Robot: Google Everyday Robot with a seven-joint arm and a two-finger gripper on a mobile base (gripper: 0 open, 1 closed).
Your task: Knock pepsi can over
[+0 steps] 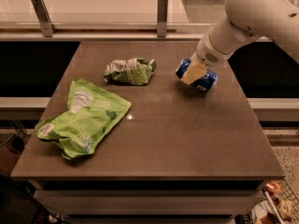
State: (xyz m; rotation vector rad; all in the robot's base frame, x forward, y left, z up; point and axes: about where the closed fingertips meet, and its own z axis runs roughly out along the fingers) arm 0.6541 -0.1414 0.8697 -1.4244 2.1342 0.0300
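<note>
The pepsi can [206, 81] is dark blue with white markings. It is held tipped on its side just over the brown table [187, 139], at the back right. My gripper [193, 72] comes down from the white arm [247, 17] at the upper right and is closed around the can, covering its middle. The can's two blue ends show on either side of the gripper.
A crumpled green-and-white snack bag [131, 71] lies left of the can at the back middle. A larger green snack bag [86, 118] lies at the front left. A glass rail with metal posts [162, 10] runs behind the table. The table's right edge is near the can.
</note>
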